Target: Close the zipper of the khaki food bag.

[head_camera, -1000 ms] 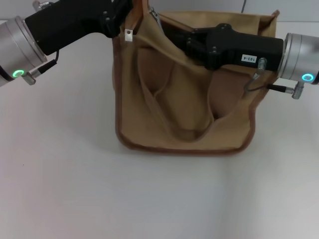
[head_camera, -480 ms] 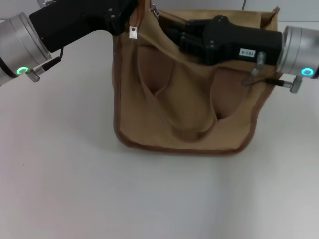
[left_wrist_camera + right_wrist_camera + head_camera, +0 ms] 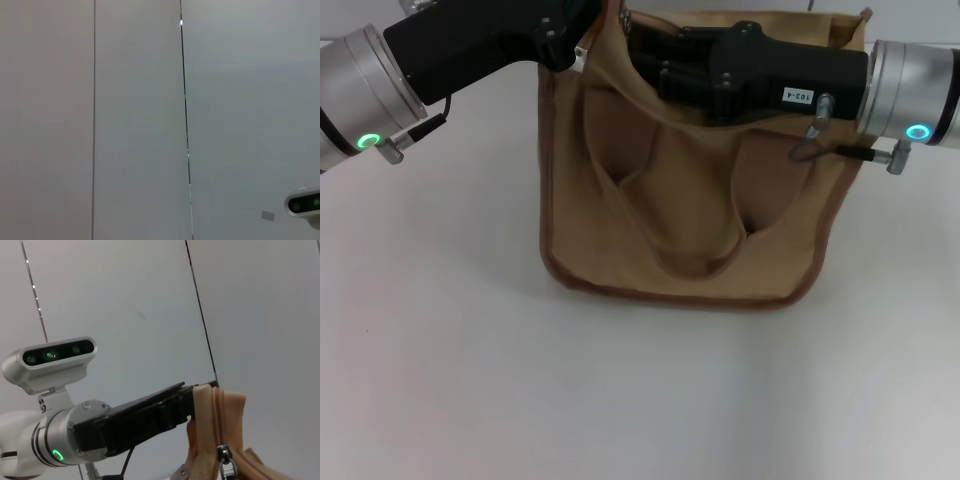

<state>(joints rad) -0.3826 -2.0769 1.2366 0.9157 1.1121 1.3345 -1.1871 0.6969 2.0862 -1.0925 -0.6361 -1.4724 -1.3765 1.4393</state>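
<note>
The left pincer [image 3: 582, 25] clamps the end of the khaki food bag [image 3: 685, 215], which stands on the white counter [image 3: 470, 360] at the far centre of the head view, its handle loops [image 3: 695, 245] drooping down the front panel. In the right wrist view, that same left pincer [image 3: 187, 410] pinches the fabric just past the zipper [image 3: 220, 415], whose silver slider [image 3: 225, 460] sits close to the held end. The right pincer [image 3: 645, 60] reaches across the bag's top; it is opening, not gripping. The canvas looks soft and light, likely to buckle, so the end should be held taut and the pull tab pinched.
</note>
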